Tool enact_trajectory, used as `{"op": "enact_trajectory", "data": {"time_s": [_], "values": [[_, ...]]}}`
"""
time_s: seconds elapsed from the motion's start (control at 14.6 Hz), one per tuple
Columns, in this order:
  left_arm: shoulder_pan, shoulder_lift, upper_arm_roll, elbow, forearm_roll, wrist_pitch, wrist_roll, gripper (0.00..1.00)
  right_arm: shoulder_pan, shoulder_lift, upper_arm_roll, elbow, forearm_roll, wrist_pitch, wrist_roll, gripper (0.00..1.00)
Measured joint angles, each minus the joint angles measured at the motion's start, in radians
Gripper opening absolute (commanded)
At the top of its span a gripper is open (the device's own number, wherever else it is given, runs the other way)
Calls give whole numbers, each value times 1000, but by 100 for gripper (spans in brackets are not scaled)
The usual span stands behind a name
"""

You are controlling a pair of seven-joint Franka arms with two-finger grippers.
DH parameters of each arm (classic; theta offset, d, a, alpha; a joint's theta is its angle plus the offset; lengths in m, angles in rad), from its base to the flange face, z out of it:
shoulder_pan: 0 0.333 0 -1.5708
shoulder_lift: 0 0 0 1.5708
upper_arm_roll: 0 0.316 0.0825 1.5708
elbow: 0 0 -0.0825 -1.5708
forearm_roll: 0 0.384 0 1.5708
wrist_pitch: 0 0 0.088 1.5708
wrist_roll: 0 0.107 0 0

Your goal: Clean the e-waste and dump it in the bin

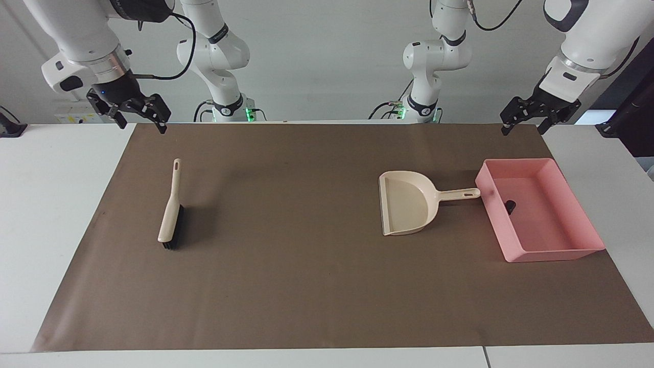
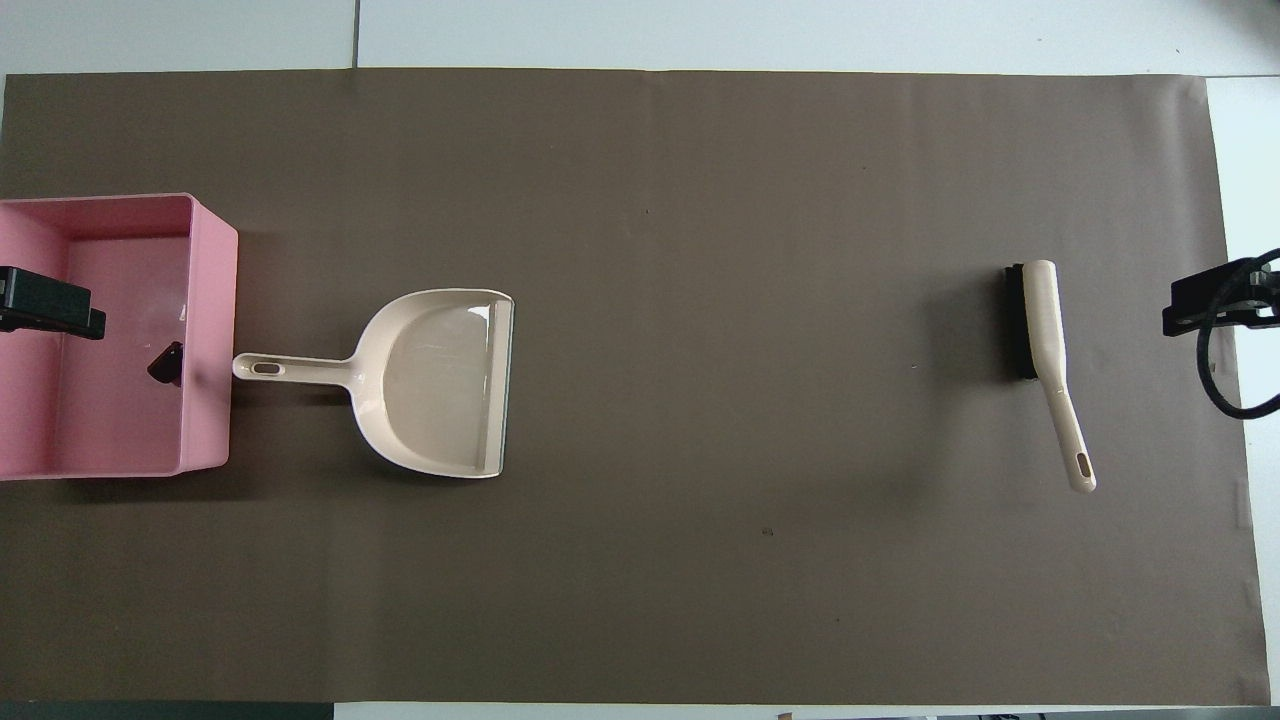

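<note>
The pink bin (image 1: 554,253) stands on the brown mat at the left arm's end of the table; it also shows in the overhead view (image 2: 210,330). One dark e-waste piece (image 1: 509,206) lies inside it by the wall next to the dustpan, also in the overhead view (image 2: 166,363). The white piece is not visible. My left gripper (image 1: 522,128) hangs open and empty, raised high above the bin; part of it shows in the overhead view (image 2: 50,303). My right gripper (image 1: 143,125) hangs open and empty over the mat at its own end (image 2: 1210,305).
A beige dustpan (image 1: 406,204) lies flat beside the bin, its handle pointing at the bin wall (image 2: 440,385). A beige brush with black bristles (image 1: 170,214) lies on the mat at the right arm's end (image 2: 1045,340). The brown mat (image 1: 286,286) covers most of the table.
</note>
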Motion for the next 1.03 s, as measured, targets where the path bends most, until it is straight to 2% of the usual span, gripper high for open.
{"op": "enact_trajectory", "data": {"time_s": [1.03], "values": [[0,0,-10,-3,0,-9,26,99,4,0,0,-18,31,34,-70,99]]}}
